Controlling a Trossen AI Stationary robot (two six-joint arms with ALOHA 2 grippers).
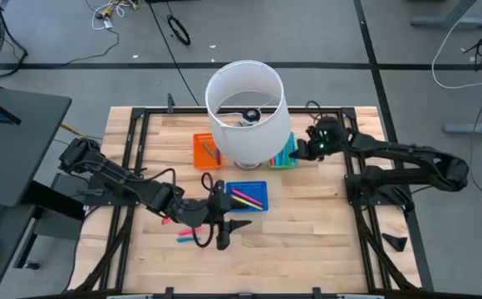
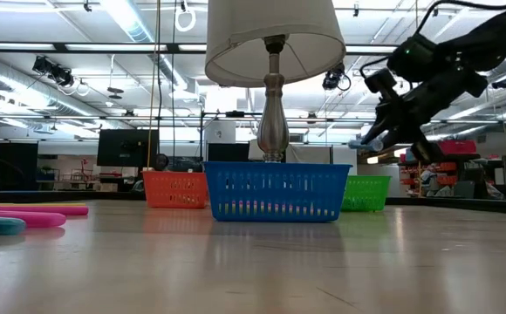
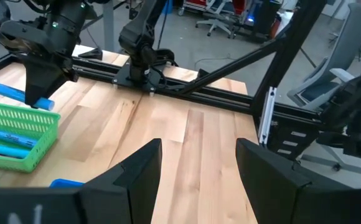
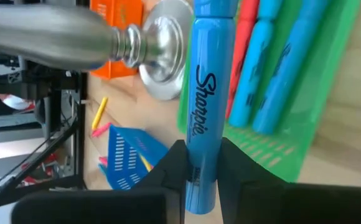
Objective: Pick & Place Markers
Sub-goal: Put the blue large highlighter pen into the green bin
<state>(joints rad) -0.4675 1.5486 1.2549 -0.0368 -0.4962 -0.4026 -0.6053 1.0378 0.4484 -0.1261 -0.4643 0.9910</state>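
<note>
Hovering over the green tray (image 1: 283, 154) at the centre right of the high view, the right gripper (image 1: 315, 148) is clenched on a blue Sharpie marker (image 4: 203, 106), which the right wrist view shows pinched near one end between the 2 dark fingers. Several blue markers and 1 red one already lie in that tray. Main risk, as I judge it: the grip sits far from the marker's middle, so it could pivot, catch the tray's rim on release and roll onto the table. The lamp (image 1: 246, 112) stands just beside the tray, so a sideways drift could knock its base. At the lower centre, the left gripper (image 1: 223, 234) stands released and empty near the blue tray (image 1: 262, 189), with loose pink markers (image 1: 193, 235) just beside it.
</note>
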